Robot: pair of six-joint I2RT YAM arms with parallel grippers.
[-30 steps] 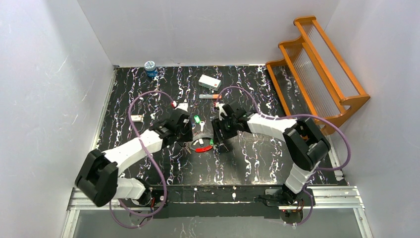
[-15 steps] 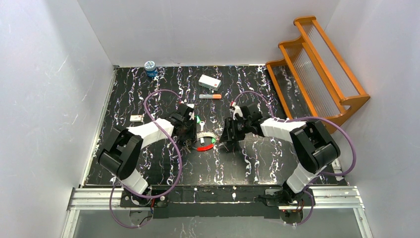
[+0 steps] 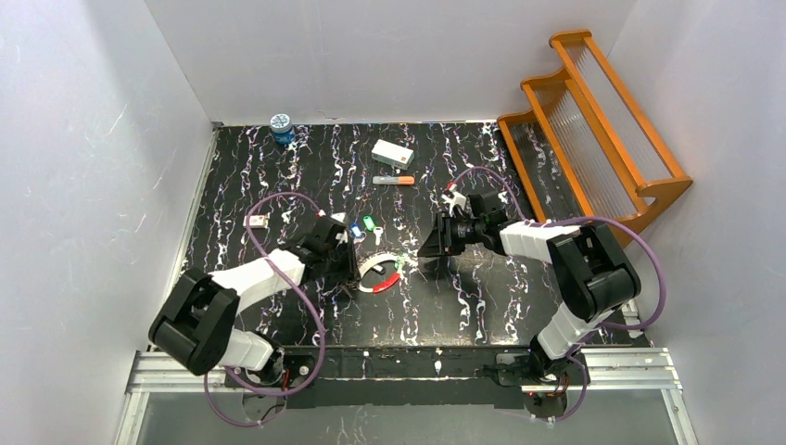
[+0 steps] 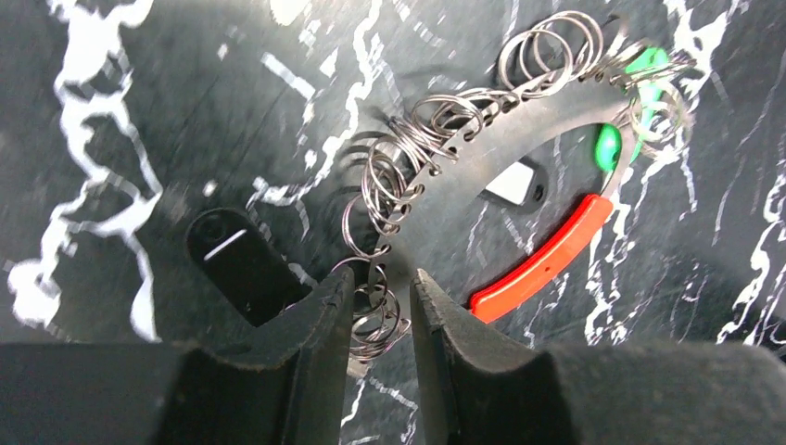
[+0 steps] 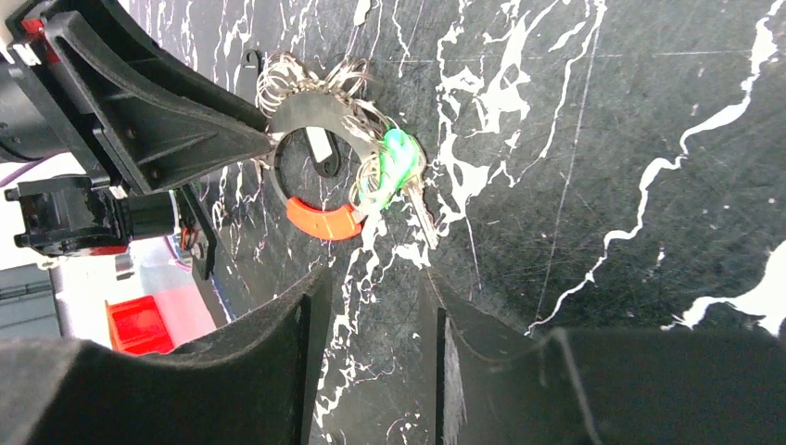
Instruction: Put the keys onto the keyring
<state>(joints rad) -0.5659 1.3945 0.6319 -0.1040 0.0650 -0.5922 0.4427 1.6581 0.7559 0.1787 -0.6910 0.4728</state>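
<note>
The keyring (image 3: 378,271), a thin loop part white and part red, lies on the black marbled table. Several small wire rings hang along it (image 4: 408,148). A green-headed key (image 5: 399,156) hangs at its right end beside the red part (image 4: 542,264). A loose blue-headed key (image 3: 356,229) and a loose green-headed key (image 3: 369,222) lie just behind the loop. My left gripper (image 3: 349,263) is partly open over the loop's left end, with wire rings between its fingers (image 4: 380,298). My right gripper (image 3: 428,248) is open and empty (image 5: 375,301), a little to the right of the loop.
A white box (image 3: 392,153) and an orange-tipped marker (image 3: 394,180) lie at the back middle. A blue-capped jar (image 3: 281,126) stands at the back left. A small white piece (image 3: 257,222) lies at the left. An orange wooden rack (image 3: 593,130) stands at the right.
My left gripper has come down to the loop's left end, uncovering the blue key. My right gripper has drawn back to the right, away from the loop. The loop has shifted slightly.
</note>
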